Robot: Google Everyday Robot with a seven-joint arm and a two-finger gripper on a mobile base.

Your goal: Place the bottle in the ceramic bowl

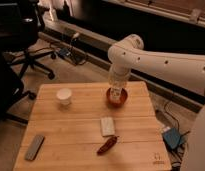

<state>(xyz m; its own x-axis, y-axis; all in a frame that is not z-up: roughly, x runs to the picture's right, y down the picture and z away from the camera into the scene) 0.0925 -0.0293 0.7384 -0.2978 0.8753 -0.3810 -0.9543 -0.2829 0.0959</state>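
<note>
The reddish-orange ceramic bowl [117, 98] sits on the wooden table [76, 127] at its back right. The small clear bottle [115, 93] with a pale label hangs upright over the bowl, its lower end at or just inside the rim. My gripper [115, 86] reaches down from the white arm [156, 60] directly above the bowl and holds the bottle by its top; the cap is hidden by the gripper.
A small white cup [64, 96] stands at the back left of the table. A white packet [107, 126] lies mid-table, a red chili pepper [107, 145] in front of it, a grey remote-like bar [34, 147] at front left. Office chairs [21, 45] stand left.
</note>
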